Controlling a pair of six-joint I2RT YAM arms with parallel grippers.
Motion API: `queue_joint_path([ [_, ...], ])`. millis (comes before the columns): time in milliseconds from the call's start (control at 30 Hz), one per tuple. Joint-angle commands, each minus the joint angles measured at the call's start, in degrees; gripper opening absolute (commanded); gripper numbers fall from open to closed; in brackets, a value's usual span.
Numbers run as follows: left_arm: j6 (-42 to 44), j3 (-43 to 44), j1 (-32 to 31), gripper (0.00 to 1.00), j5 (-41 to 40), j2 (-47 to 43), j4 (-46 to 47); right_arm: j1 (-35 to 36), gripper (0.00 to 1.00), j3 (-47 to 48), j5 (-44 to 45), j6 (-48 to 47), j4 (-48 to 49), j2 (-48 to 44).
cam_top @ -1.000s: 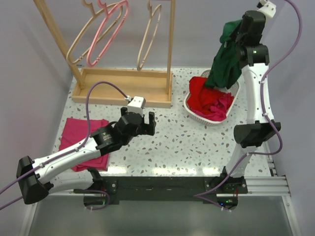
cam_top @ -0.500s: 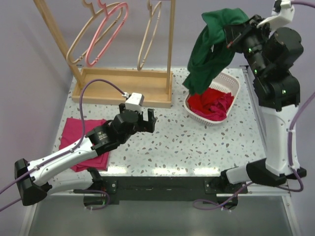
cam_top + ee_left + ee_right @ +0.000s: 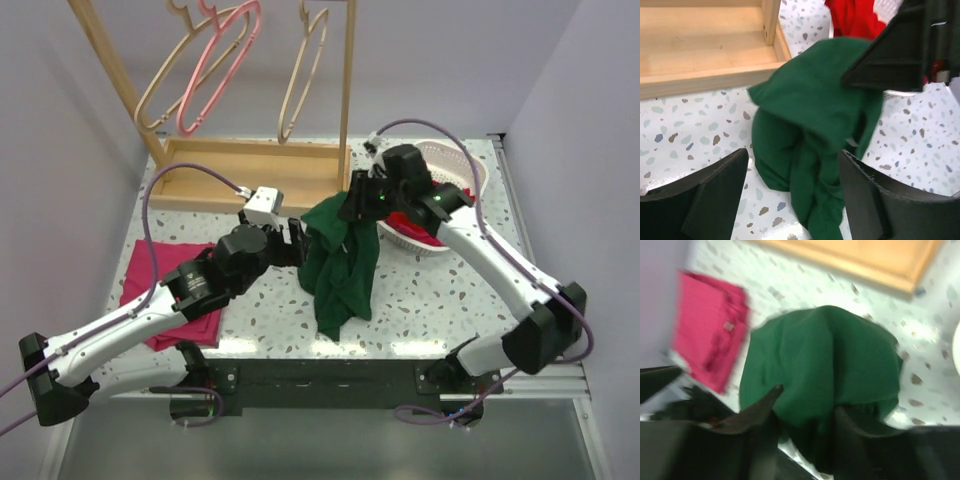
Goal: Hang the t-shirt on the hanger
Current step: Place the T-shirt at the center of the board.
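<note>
arms rise from the near edge of the tabletop (image 3: 430, 300). the left one is raised, stretched from the near left corner toward the middle. its claw (image 3: 296, 242) points right at the t-shirt (image 3: 342, 268), fingers (image 3: 715, 195) spread wide with nothing between them. the right arm folds at an elbow near the right edge, then reaches left and downward, so its claw (image 3: 358, 200) sits at the top of the green bunch. in the blurred right wrist view its fingers (image 3: 757, 412) stand partly apart with cloth filling the gap; whether they pinch it i cannot tell. the t-shirt hangs in a crumpled long bunch above mid-tabletop between the two claws. its long axis runs near to far, far end raised at the right claw, near end trailing toward the front edge. a folded magenta garment (image 3: 160, 290) lies at left, partly under the left arm. farther right, a white basket (image 3: 465, 165) holds a red garment (image 3: 412, 224). at the back, a wooden rack (image 3: 250, 170) carries the hanger (image 3: 303, 75), hung by its hook, frame dangling down, well apart from the t-shirt.
</note>
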Motion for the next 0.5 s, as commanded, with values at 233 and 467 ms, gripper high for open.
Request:
queue_joint_path([
  [233,-2.27,-3.81,1.08,0.67,-0.79,13.60,4.35,8.86,0.75,-18.38,16.05,-3.21,0.42,-14.48],
  [467,-2.54,-1.09,2.75,0.57,1.39,24.33,9.00,10.97,0.63,-33.68,15.88,2.24,9.45,-19.42],
])
